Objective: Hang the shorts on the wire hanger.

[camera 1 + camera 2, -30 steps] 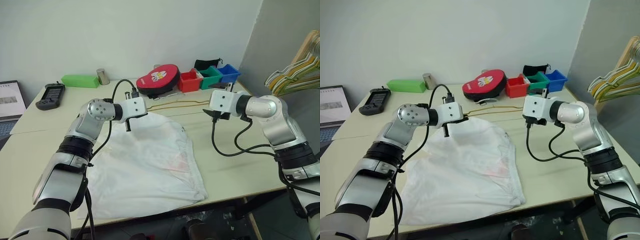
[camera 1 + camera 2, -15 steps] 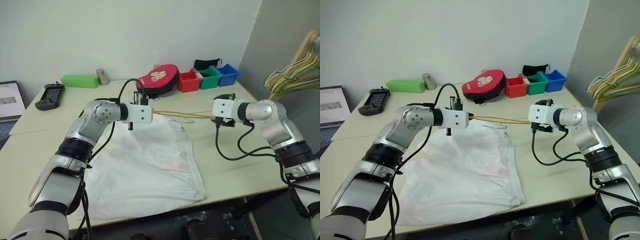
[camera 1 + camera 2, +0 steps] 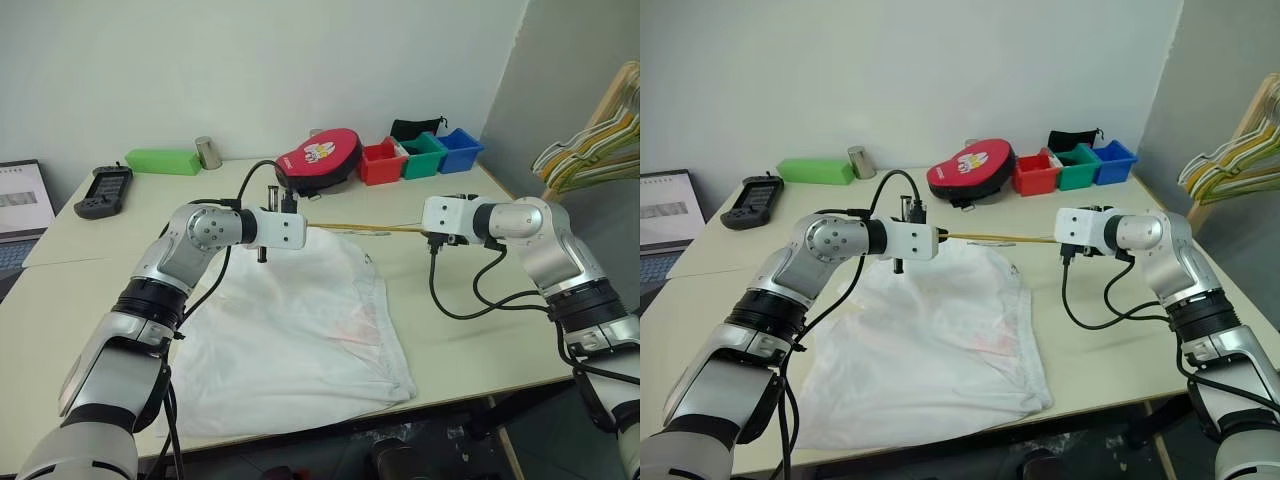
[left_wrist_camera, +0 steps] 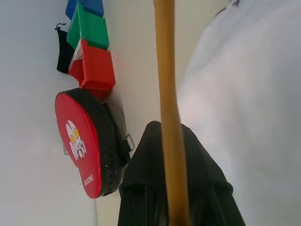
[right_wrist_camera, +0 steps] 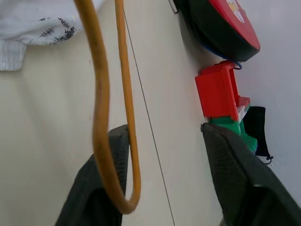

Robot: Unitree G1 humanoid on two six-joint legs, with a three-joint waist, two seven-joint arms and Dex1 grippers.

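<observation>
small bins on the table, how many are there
3, side by side in a row at the table's far right edge near the wall: a red bin, a green bin and a blue bin. A black pouch lies behind them and may hide more.

The one legible marking stands on the red round case (image 4: 77,141), at roughly twelve o'clock on the worktop (image 3: 470,330) in the head views: in the left wrist view, small white letters near its rim read something like "RIDONG", though the exact spelling cannot be made out. Beside the word, the same case carries a white and yellow cartoon figure, which is a picture rather than text. The laptop screen (image 3: 662,208) at about ten o'clock shows a pale window whose lines are too small to read. Nothing else bears readable writing.
</observation>
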